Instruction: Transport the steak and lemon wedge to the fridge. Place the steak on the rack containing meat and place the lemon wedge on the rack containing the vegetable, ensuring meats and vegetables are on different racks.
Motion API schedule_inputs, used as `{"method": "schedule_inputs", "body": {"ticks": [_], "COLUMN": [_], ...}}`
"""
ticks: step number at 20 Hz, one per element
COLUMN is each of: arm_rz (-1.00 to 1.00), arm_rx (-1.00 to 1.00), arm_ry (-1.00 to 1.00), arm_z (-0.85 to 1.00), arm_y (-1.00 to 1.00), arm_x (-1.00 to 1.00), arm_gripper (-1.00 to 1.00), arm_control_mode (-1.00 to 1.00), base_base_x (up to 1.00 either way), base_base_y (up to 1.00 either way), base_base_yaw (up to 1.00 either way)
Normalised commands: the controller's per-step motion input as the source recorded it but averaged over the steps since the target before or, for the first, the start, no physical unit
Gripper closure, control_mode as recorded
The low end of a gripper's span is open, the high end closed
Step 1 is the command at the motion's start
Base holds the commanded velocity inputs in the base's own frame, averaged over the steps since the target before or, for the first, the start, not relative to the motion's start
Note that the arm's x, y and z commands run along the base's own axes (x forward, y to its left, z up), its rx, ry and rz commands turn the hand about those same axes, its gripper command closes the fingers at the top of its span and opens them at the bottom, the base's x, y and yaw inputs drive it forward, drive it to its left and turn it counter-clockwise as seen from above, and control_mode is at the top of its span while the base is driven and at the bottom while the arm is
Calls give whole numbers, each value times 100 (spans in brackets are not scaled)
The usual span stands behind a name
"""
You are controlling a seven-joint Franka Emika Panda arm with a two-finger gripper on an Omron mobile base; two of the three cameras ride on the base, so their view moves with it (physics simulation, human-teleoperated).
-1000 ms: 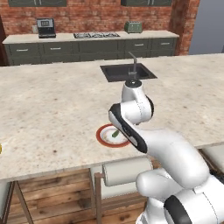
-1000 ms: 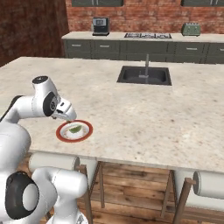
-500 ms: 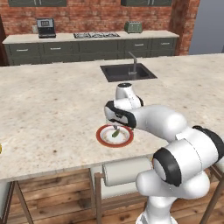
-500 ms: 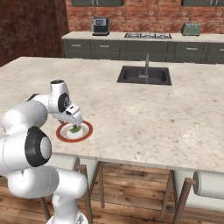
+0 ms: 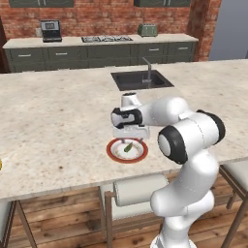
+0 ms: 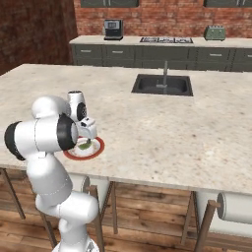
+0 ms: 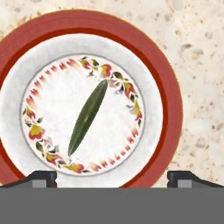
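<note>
We see our gripper (image 7: 112, 178) spread wide just above a red-rimmed plate (image 7: 168, 109), its fingertips (image 7: 40, 178) cut off below. The lemon wedge (image 7: 88, 116) lies alone at the plate's centre. Beyond the plate, a sink (image 5: 140, 79).

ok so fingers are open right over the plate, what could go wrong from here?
1. The lemon wedge is a thin sliver lying flat and diagonal on the plate; the open gripper may close over it without catching it, or the fingers may hit the plate first.
2. A finger pressing the red rim could tip or slide the plate, which sits near the counter edge.
</note>
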Motion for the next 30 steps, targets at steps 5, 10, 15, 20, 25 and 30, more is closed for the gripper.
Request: {"method": "schedule_inputs", "body": {"ticks": [5,10,15,20,25,30], "arm_rz": [-14,-15,-12,-7,-7,-9], "arm_rx": [0,0,0,0,0,0], "arm_ry": [3,0,0,0,3,7], "arm_z": [-28,-26,-31,-28,-33,-42], "arm_y": [18,2,0,0,0,3], "arm_x": [17,8,9,29,12,0], "arm_gripper": [-100,-100,-100,-100,-100,-100], "arm_control_mode": [-100,-100,-100,-100,-100,-100], "base_base_x": [0,0,0,0,0,0], "base_base_y": [0,0,0,0,0,0], "base_base_yaw": [0,0,0,0,0,0]}}
